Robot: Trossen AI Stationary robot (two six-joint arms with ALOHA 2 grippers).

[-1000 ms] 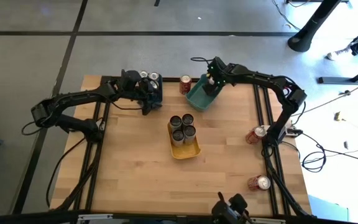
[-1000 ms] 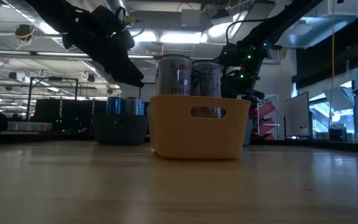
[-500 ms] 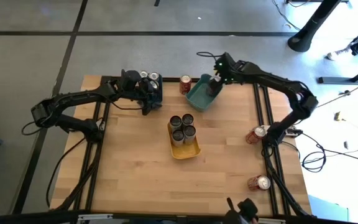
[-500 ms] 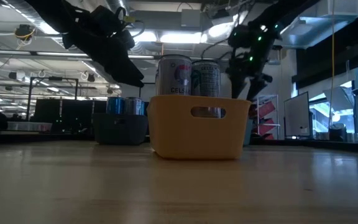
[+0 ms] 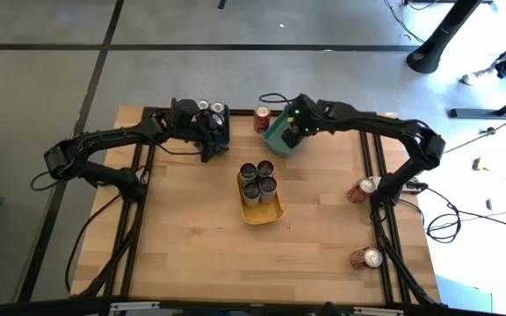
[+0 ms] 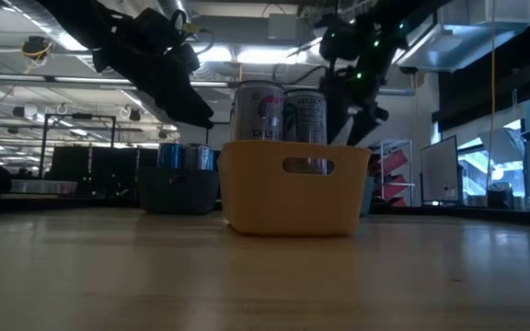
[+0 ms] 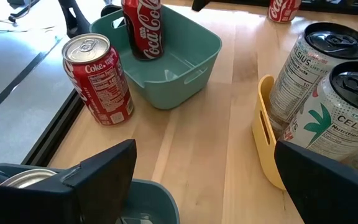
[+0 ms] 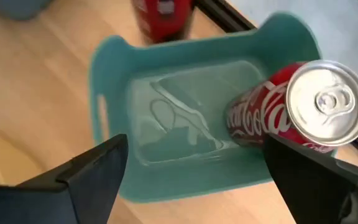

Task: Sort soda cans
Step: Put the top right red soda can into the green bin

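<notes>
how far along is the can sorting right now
Done: four pale cans stand in the yellow bin, and one red can stands in the teal bin. In hand: nothing; the open right gripper is over the teal bin. Left: red cans on the table.

We see a light wooden tabletop point(image 5: 191, 228) on a grey concrete floor point(image 5: 191, 79) crossed by dark seams. In the low view, bright ceiling light strips point(image 6: 237, 55) glow at upper centre.
</notes>
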